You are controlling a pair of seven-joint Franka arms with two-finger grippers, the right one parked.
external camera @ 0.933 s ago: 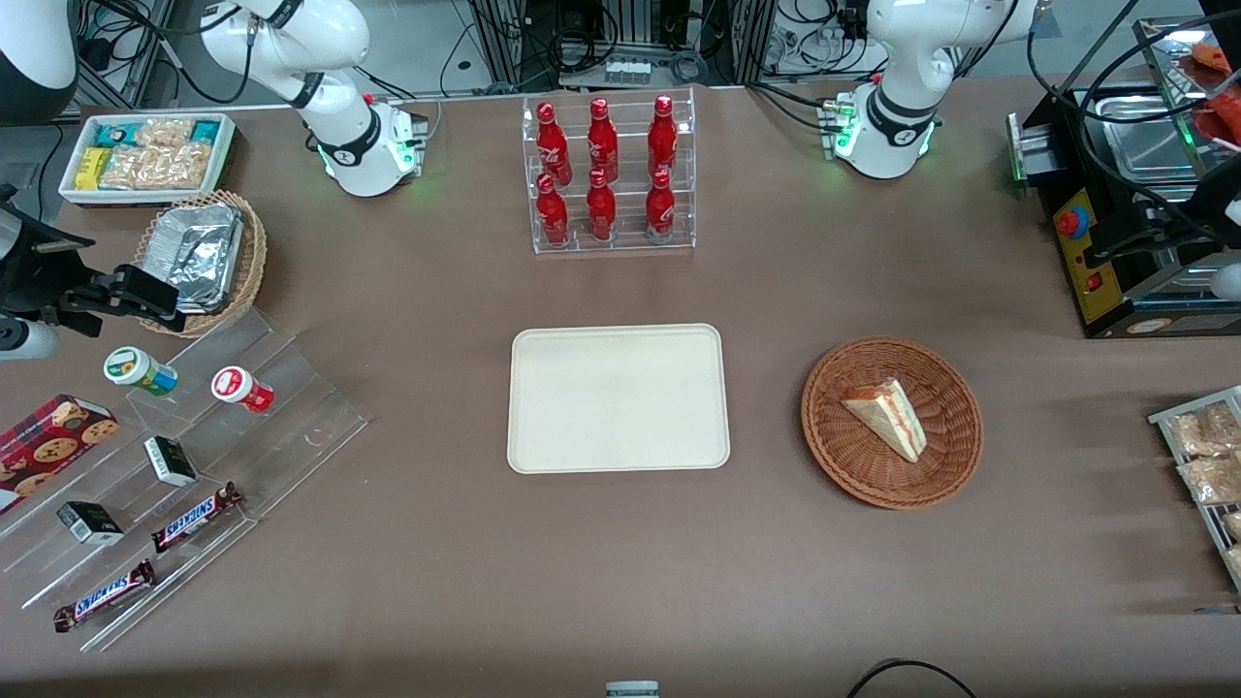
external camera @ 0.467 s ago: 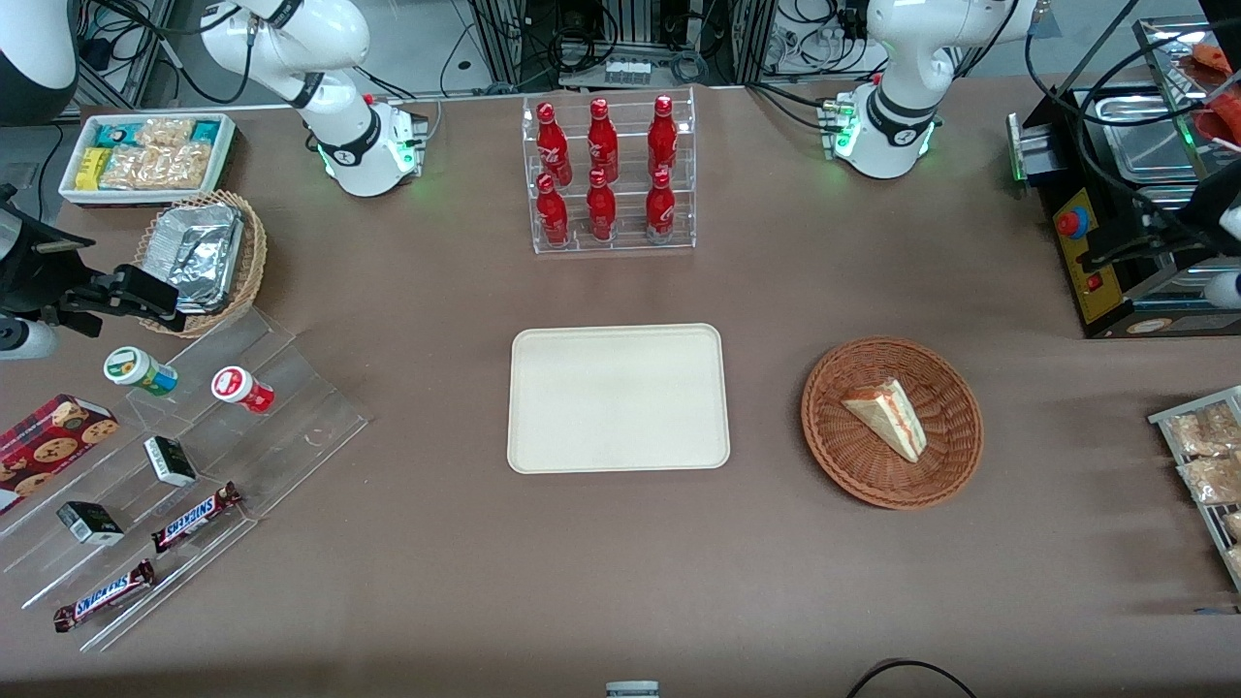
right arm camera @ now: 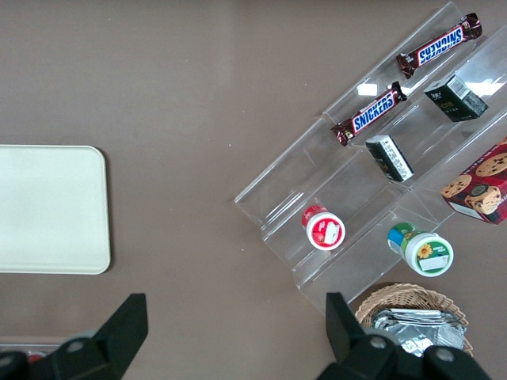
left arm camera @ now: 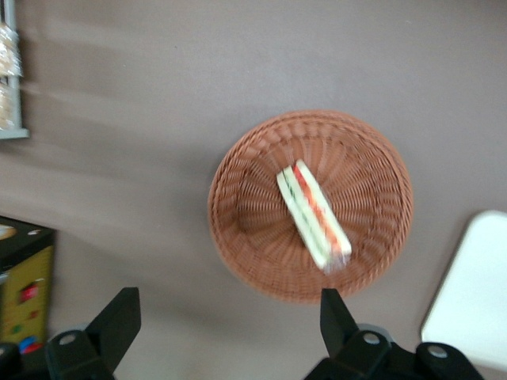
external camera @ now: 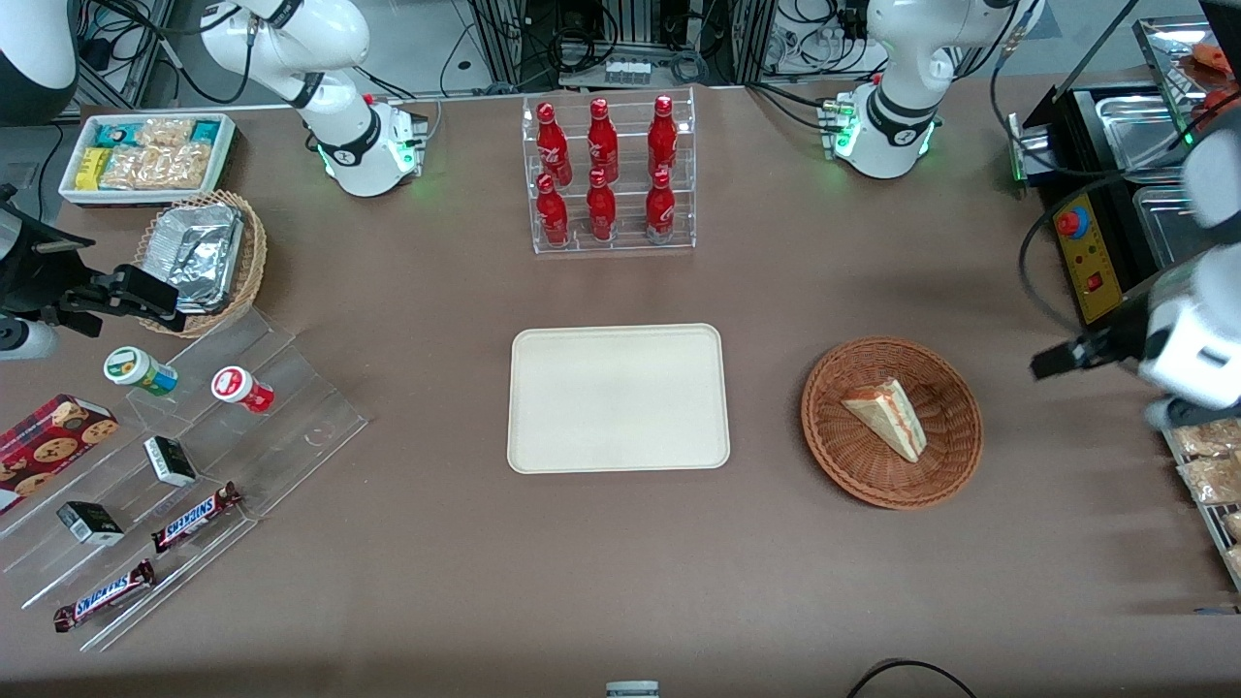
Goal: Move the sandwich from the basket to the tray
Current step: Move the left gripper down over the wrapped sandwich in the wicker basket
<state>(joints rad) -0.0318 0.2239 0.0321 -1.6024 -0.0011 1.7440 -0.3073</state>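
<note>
The sandwich is a pale wedge with orange and green filling, lying in the round reddish-brown basket. The cream tray lies bare beside the basket, toward the parked arm's end. My left gripper hangs above the table beside the basket, toward the working arm's end, apart from it. In the left wrist view the gripper is open and empty, with the basket, the sandwich and a corner of the tray below it. The tray also shows in the right wrist view.
A black machine with steel pans and a rack of snack packets stand at the working arm's end. A clear rack of red bottles stands farther from the camera than the tray. A stepped acrylic shelf and foil basket sit at the parked arm's end.
My left arm has swung down from beside the black machine, nearer to the front camera and toward the basket. The sandwich, basket and tray have not moved.
</note>
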